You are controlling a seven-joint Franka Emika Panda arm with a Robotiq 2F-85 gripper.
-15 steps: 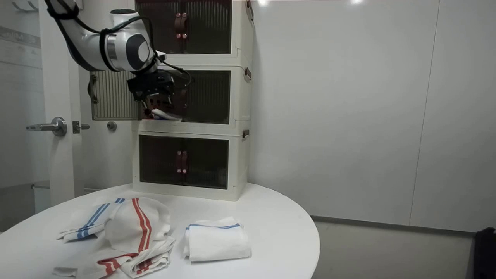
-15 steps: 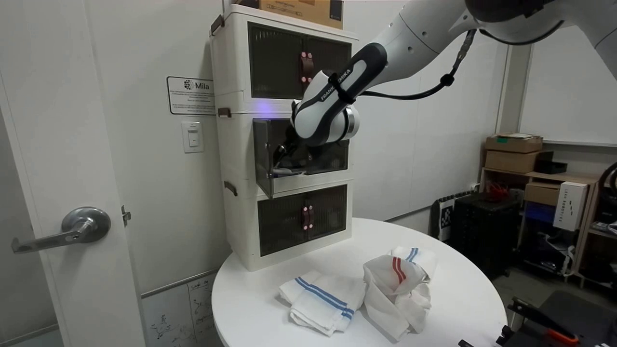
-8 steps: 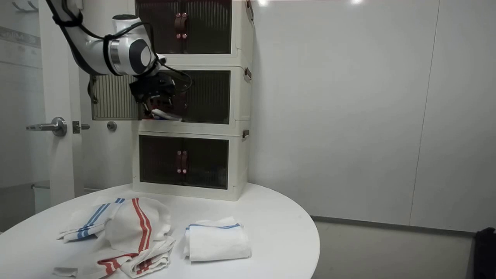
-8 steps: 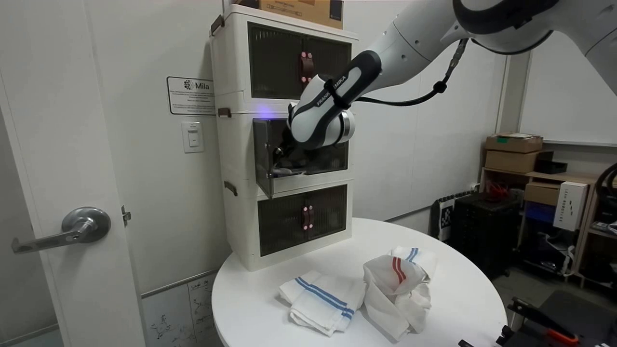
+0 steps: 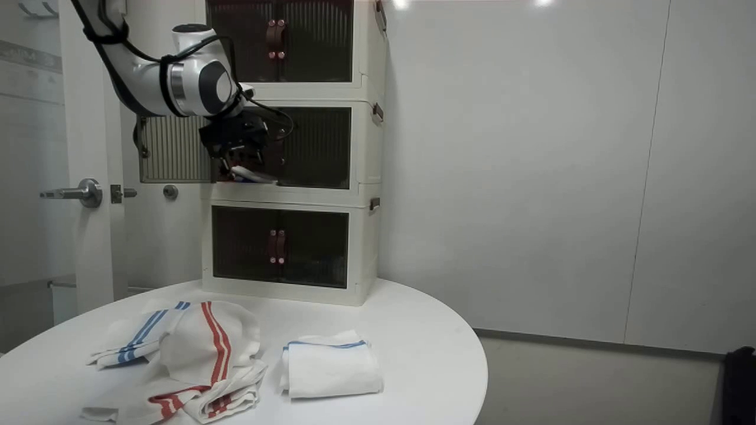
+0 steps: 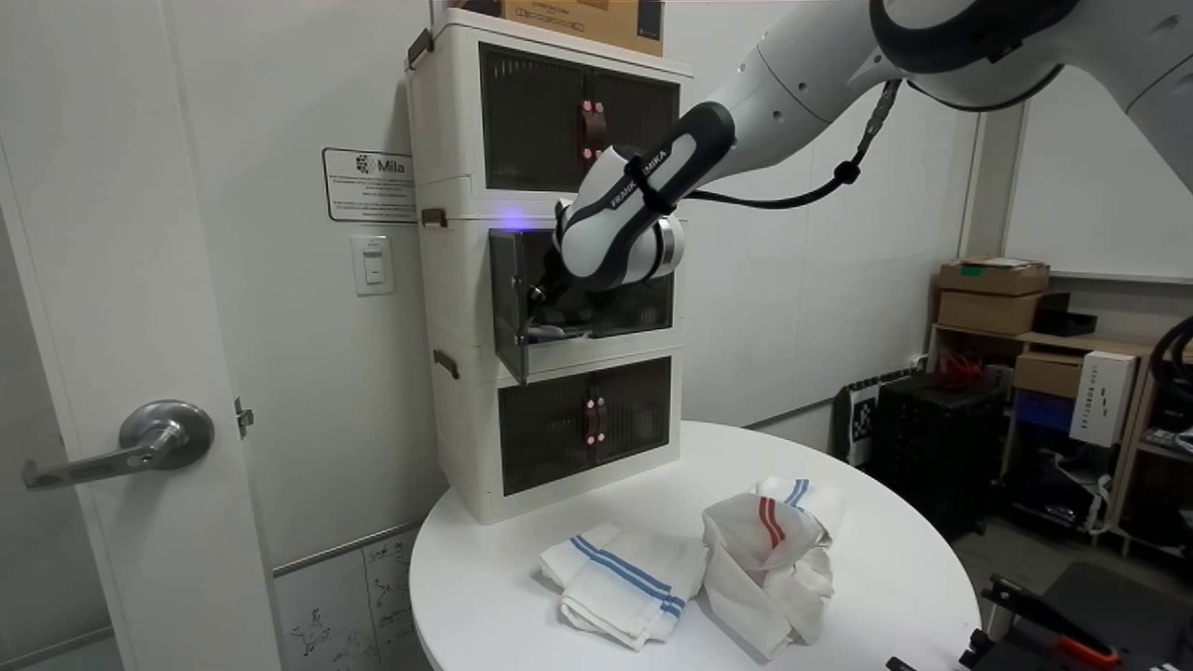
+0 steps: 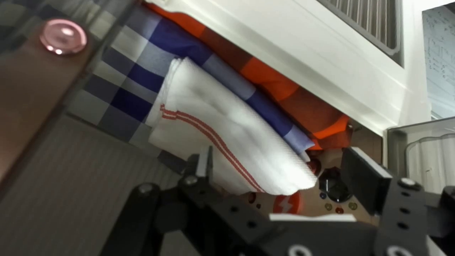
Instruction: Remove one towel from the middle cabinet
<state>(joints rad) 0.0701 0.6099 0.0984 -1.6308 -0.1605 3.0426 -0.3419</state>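
Observation:
The middle cabinet has its left door swung open; the cabinet also shows in an exterior view. Inside, in the wrist view, a folded white towel with red stripes lies over a blue checked towel, with an orange checked cloth beside them. A white towel edge shows at the opening. My gripper is open, at the doorway; in an exterior view the gripper is just above that edge. The towel's near end appears between the spread fingers; contact cannot be told.
Matching cabinets stand above and below, both with shut doors. The middle cabinet's right door is shut. A round white table holds a crumpled red-striped towel and a folded blue-striped towel.
The arm has sunk slightly and its wrist has shifted a little toward the middle cabinet, mostly in the first half second. The towels and the open door have not moved.

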